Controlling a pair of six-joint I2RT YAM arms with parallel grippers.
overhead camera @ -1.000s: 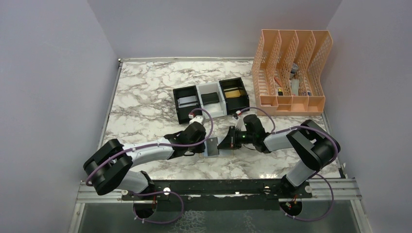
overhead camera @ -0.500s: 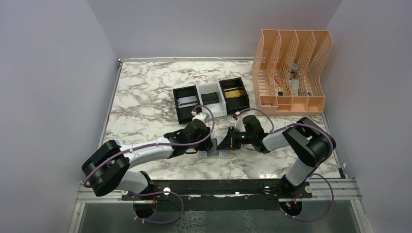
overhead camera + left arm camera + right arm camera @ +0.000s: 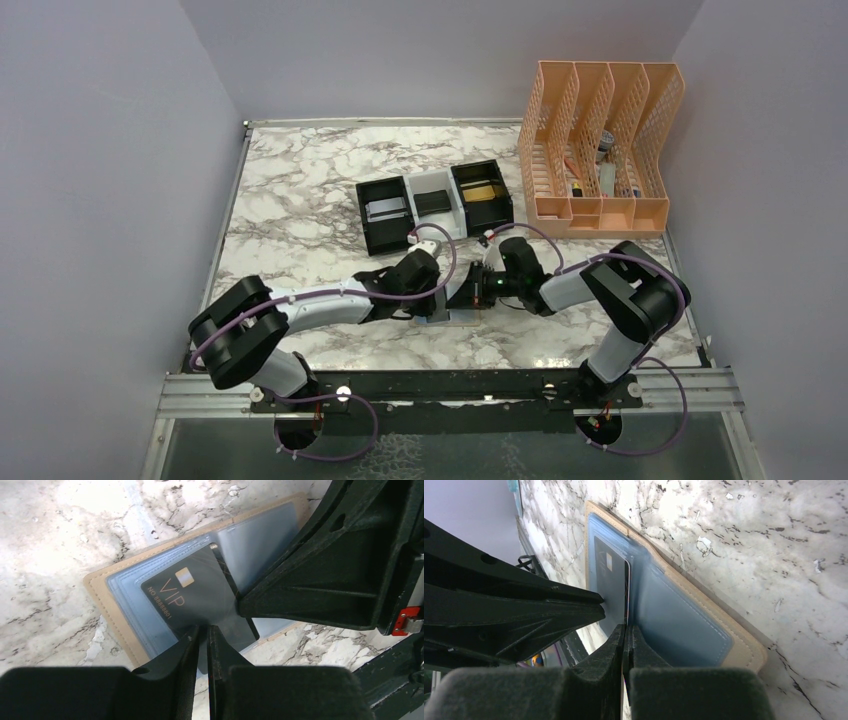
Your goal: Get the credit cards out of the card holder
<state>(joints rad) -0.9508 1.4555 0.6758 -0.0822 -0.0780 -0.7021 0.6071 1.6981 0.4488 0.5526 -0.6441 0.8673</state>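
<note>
One dark card (image 3: 200,595) (stamped VIP) lies skewed across the open card holder (image 3: 117,600), flat on the table (image 3: 300,210) between the arms. The right gripper (image 3: 626,635) pinches the card's edge, likely to draw it free. The left gripper (image 3: 205,635), fingers nearly together, bears on its near edge, probably steadying; whether it grips, I cannot tell.

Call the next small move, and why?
Probably the right gripper opens and closes again on the dark card, still on the card holder: its shut fingers seem to pinch the card's edge, the card lies skewed across the holder, left gripper shut over its end.
</note>
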